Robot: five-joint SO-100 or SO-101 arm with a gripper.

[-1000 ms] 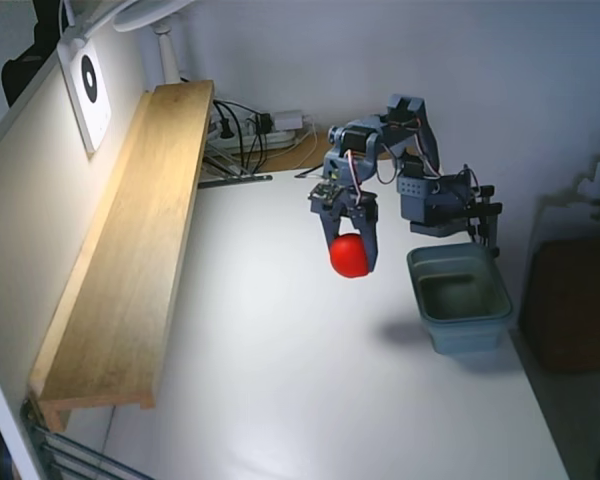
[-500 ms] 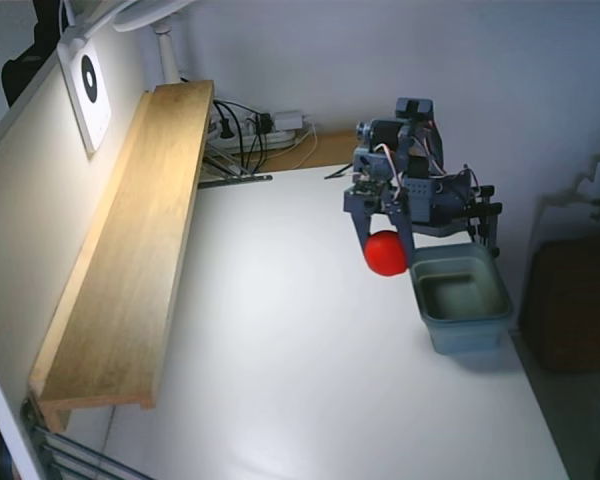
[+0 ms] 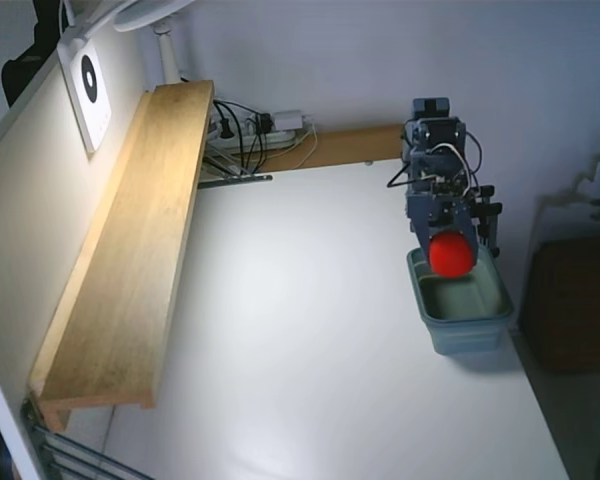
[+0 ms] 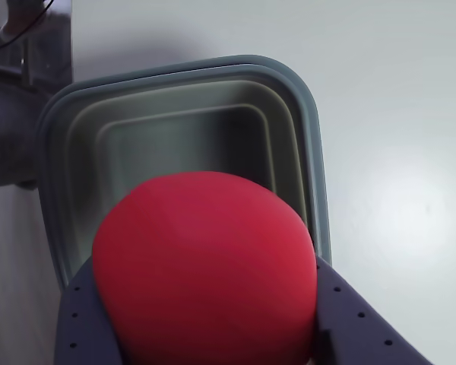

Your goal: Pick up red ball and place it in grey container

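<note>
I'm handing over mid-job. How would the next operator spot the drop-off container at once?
In the fixed view, follow the white table to its right edge, just below the arm. There sits the grey container, an open, empty rectangular tub with rounded corners. The hand holds the red ball right above it.

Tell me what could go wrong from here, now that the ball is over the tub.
1. In the wrist view the red ball hangs over the near end of the grey container, not its middle; released now, it might clip the rim and roll onto the white table.
2. The ball is wide relative to the tub, so it might bounce out.
3. The gripper sits close above the rim in the fixed view; lowering further could nudge the tub.
</note>
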